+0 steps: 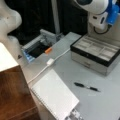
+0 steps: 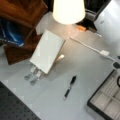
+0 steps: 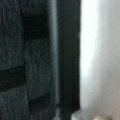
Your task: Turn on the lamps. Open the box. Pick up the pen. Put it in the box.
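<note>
The gripper's fingers are not in view in any picture; only the arm's white and blue wrist [image 1: 105,12] shows in a front view, hanging above the far edge of the open box [image 1: 96,53], so I cannot tell whether they are apart or together. One pen [image 1: 86,87] lies flat on the bench [image 1: 105,100], near its middle, well apart from the wrist and just in front of the box, its long axis roughly along the box's front side. One lamp [image 2: 68,10] glows at the bench's back edge. One box, lid up, beige compartments bare. One cable switch [image 1: 50,61]; one notepad [image 1: 55,96]
</note>
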{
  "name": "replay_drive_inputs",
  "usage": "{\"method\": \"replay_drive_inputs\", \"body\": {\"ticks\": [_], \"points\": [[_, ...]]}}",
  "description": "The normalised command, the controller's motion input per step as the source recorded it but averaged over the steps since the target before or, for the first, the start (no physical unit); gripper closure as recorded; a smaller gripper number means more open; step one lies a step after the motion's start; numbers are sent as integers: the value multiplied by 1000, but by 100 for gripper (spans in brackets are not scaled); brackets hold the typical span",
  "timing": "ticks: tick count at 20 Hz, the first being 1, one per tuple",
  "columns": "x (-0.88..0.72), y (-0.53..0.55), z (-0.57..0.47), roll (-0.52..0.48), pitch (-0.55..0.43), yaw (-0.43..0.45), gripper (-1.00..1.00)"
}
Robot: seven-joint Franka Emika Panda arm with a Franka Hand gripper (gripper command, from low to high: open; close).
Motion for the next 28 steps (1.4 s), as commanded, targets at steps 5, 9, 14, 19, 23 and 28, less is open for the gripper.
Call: {"method": "replay_drive_inputs", "body": {"ticks": [5, 9, 14, 19, 23, 28], "points": [[-72, 247, -25, -64, -2, -45, -100], [-28, 205, -38, -52, 14, -87, -100], [15, 72, 2, -40, 54, -88, -100], [36, -43, 69, -44, 66, -55, -100], [41, -184, 169, -58, 102, -5, -100], [61, -405, 227, -93, 128, 76, -100]]}}
